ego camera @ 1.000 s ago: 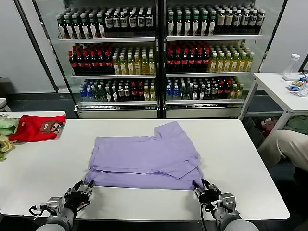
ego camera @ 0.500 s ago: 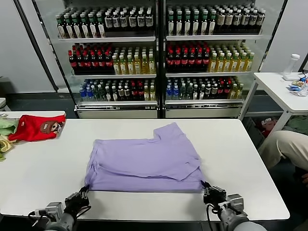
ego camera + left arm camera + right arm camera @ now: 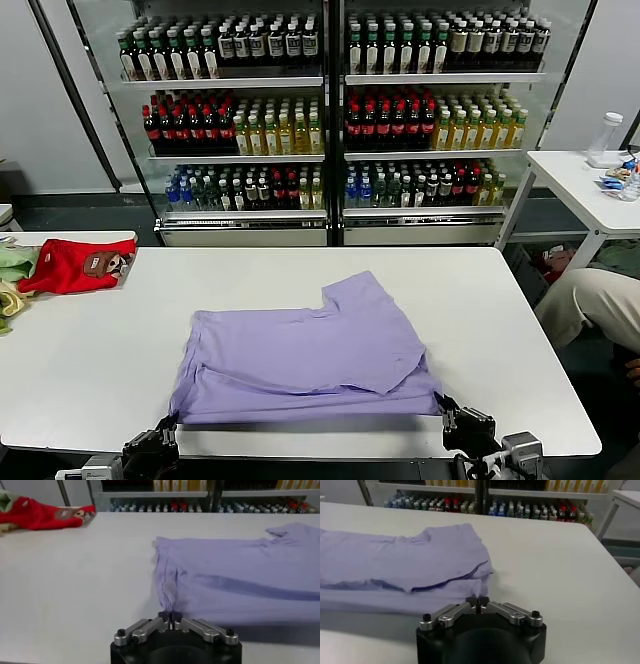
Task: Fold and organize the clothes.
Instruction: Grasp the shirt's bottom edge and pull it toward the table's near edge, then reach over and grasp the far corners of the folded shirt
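The lavender T-shirt (image 3: 305, 360) lies partly folded on the white table (image 3: 90, 350), one sleeve pointing to the far side. My left gripper (image 3: 170, 428) is at its near left corner, shut on the cloth; the left wrist view shows the fabric (image 3: 167, 597) bunched into the closed gripper (image 3: 171, 616). My right gripper (image 3: 447, 408) is at the near right corner, shut on the hem; the right wrist view shows the shirt's edge (image 3: 479, 587) pinched in the gripper (image 3: 477, 601). Both grippers sit at the table's near edge.
A red shirt with a brown print (image 3: 75, 265) and green and yellow garments (image 3: 12, 275) lie at the far left. Drink coolers (image 3: 330, 120) stand behind the table. A side table (image 3: 590, 185) and a seated person's leg (image 3: 590, 305) are on the right.
Both grippers pulled back toward the near edge, dragging the shirt's near hem with them. The shirt slid nearer and its front edge spread wider.
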